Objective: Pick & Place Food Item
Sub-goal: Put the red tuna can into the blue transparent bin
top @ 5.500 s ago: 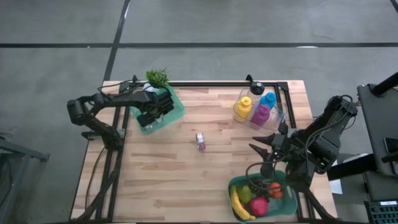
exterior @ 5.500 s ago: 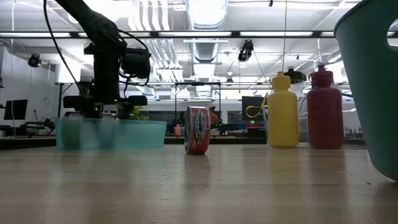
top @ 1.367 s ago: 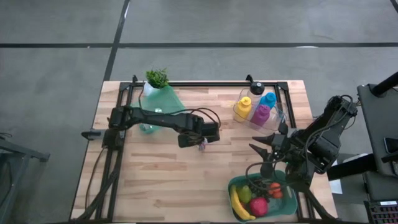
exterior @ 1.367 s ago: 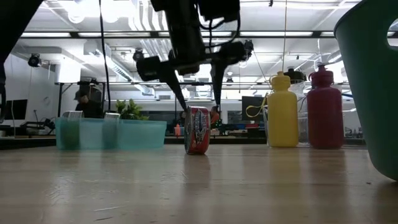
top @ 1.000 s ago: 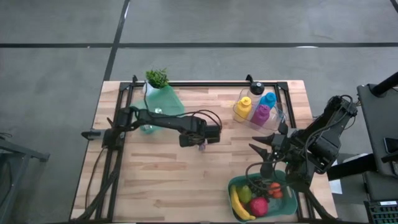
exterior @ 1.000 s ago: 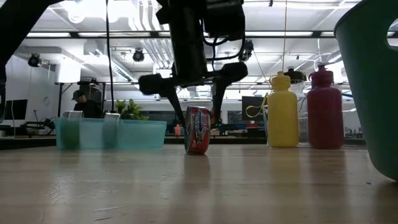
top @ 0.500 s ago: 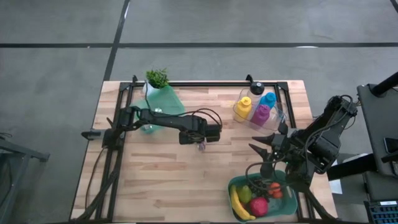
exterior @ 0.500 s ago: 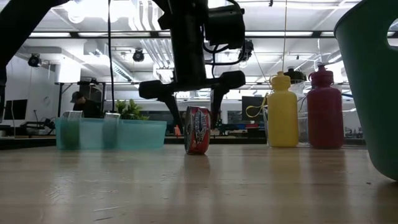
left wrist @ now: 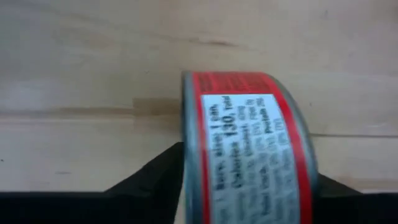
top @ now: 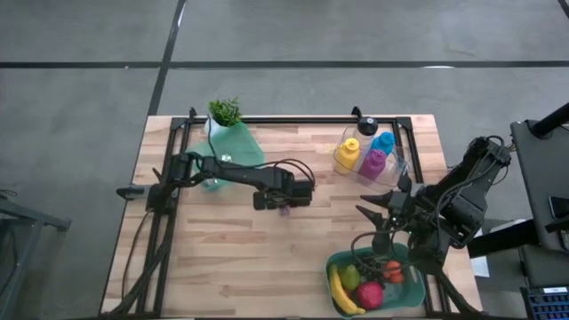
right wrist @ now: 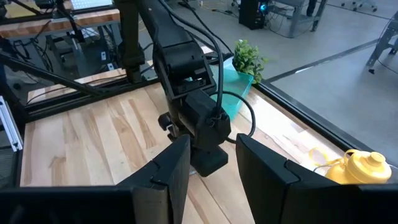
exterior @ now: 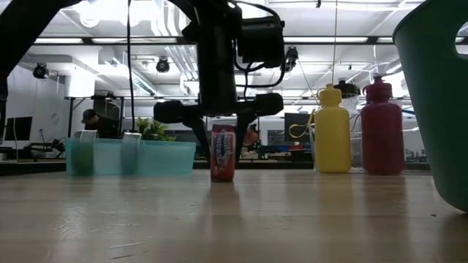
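Observation:
A small red-labelled can (exterior: 223, 153) stands on its rim on the wooden table (top: 231, 258), near the middle. It also shows in the left wrist view (left wrist: 249, 149) and peeks out under the hand in the high view (top: 284, 211). My left gripper (exterior: 223, 142) points straight down over the can and is closing on it. My right gripper (top: 378, 218) waits raised at the right, above the green basket (top: 333, 265). Its fingers (right wrist: 168, 168) stand apart with nothing between them. My left gripper has the can between its two fingers, one at each flat end (left wrist: 184, 155). The fingers (left wrist: 152, 180) come from above, pointing down. The can stands upright on its rim, its underside (exterior: 222, 178) on the table.
A teal bin (top: 233, 147) with a small plant (top: 225, 110) behind it stands at the far left. Yellow, blue and magenta bottles (top: 364, 156) stand at the far right. The green basket at the near right holds a banana and other fruit.
My left gripper's fingers are closing in on the can from both sides. The can has slid slightly toward the table's left and turned a little on its rim, staying on the table.

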### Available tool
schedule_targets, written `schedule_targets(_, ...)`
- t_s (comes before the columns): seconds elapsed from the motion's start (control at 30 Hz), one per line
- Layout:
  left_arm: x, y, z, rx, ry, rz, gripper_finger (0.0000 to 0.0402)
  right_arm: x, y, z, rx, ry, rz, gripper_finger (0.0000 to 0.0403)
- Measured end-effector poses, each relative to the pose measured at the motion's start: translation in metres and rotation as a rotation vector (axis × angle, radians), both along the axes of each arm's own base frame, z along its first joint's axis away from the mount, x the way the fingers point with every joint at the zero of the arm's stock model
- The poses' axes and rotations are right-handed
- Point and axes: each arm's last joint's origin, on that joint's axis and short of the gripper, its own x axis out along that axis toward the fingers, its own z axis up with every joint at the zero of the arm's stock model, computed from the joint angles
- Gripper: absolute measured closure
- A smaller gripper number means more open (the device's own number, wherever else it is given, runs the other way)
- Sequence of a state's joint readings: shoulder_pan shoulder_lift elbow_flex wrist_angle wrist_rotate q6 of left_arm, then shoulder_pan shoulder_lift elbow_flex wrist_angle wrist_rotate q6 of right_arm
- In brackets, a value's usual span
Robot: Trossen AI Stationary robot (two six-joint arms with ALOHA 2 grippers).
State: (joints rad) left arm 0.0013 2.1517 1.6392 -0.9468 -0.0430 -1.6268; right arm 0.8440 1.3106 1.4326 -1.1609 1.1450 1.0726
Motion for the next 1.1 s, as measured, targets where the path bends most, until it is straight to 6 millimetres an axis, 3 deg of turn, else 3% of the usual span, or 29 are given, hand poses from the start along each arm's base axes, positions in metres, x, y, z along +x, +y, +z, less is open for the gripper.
schedule_targets(0.2, 0.000, 0.000, -0.002, -0.018, -0.007, -0.006, 0.0284, 0.000, 0.000, 0.000, 0.000, 0.000, 0.000, 0.0278)
schedule_targets(0.77, 0.000, 0.000, 0.000, -0.013, -0.014, -0.044, 0.0284, 0.000, 0.000, 0.000, 0.000, 0.000, 0.000, 0.0278)
schedule_targets(1.1, -0.011, 0.003, 0.029, 0.019, -0.017, -0.048, 0.0284, 0.000, 0.000, 0.000, 0.000, 0.000, 0.000, 0.0278)
